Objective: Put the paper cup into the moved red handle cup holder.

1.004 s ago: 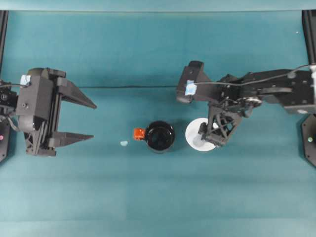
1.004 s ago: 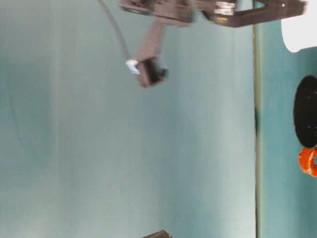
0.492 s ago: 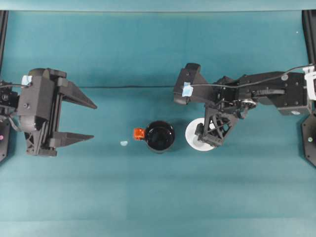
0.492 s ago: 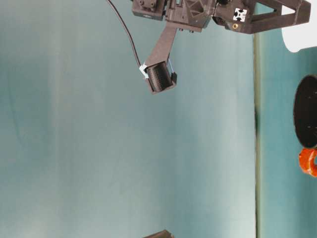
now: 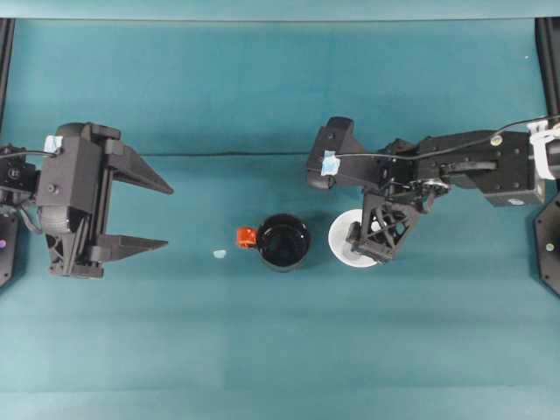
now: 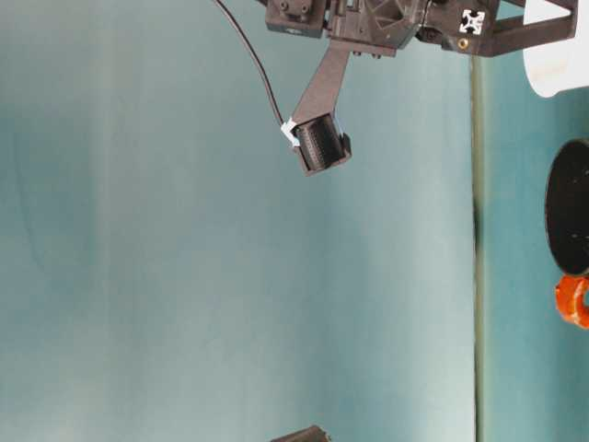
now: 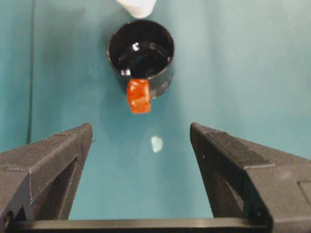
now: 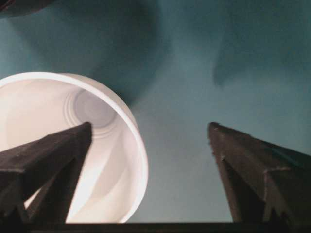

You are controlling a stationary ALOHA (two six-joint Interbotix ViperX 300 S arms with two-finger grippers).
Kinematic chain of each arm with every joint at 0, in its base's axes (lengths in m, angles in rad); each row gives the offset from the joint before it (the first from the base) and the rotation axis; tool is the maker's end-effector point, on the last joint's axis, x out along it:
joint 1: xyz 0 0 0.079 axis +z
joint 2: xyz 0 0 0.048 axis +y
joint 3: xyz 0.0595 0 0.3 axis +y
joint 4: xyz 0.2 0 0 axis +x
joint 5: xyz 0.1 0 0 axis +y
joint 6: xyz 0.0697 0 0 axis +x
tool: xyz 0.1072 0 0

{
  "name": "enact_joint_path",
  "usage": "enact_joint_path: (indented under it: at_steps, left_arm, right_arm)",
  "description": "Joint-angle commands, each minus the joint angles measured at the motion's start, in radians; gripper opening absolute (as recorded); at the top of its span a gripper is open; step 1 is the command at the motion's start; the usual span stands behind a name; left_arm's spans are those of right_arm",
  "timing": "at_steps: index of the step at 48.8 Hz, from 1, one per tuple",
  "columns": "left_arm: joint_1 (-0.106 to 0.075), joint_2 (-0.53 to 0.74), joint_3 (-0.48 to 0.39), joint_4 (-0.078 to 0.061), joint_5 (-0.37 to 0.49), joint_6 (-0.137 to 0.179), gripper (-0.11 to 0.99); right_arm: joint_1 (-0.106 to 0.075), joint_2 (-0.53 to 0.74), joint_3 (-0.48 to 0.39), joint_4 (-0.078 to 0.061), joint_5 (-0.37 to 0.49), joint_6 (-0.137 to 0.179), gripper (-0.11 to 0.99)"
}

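Paper cup [image 5: 346,246] first: we see it standing upright on the teal worktop [image 5: 280,350], mouth up, long axis vertical, just at 3 o'clock of the red handle cup holder [image 5: 283,241] in the overhead view, with a narrow strip of worktop between the two. Over it hangs the right gripper [image 5: 371,243], jaws spread wide. In the right wrist view one finger [image 8: 46,162] crosses the cup's open mouth and the other finger [image 8: 257,170] stands well off over bare worktop, so the near rim lies between them; we cannot tell whether either finger touches the rim. Nothing is clamped.

Over at 9 o'clock we have the left gripper [image 5: 149,214], well apart from everything, jaws wide open and holding nothing, pointing toward 3 o'clock at the holder. Its wrist view looks straight between the two fingers at the holder.

The holder is glossy black, upright, mouth up, with its orange-red handle tab [image 5: 247,237] sticking out toward 9 o'clock. A tiny pale scrap [image 5: 220,254] lies on the worktop near the tab, further toward 9 o'clock.

The surface is plain teal cloth, with a dark seam line [image 5: 236,155] running across it at 12 o'clock of the holder. In the table-level view a teal backdrop [image 6: 184,276] rises behind the worktop.
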Motion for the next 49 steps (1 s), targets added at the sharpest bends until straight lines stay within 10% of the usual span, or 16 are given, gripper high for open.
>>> enact_joint_path:
  at_steps: [1, 16, 38, 49]
  left_arm:
    - [0.0, -0.002, -0.017, 0.0, -0.009, -0.002, 0.9]
    - [0.0, 0.0, -0.017, 0.0, -0.011, -0.051, 0.9]
    - [0.0, 0.009, -0.014, 0.002, -0.011, -0.075, 0.9]
    - [0.0, 0.023, -0.02, 0.0, -0.011, -0.072, 0.9]
  right_arm:
    - [0.002, -0.003, -0.006, 0.0, -0.009, 0.005, 0.64]
    - [0.002, -0.002, -0.006, 0.002, -0.034, 0.003, -0.04]
    - [-0.002, 0.0, -0.012, 0.003, -0.009, 0.005, -0.1]
    - [-0.006, -0.057, -0.097, 0.002, 0.156, -0.002, -0.1]
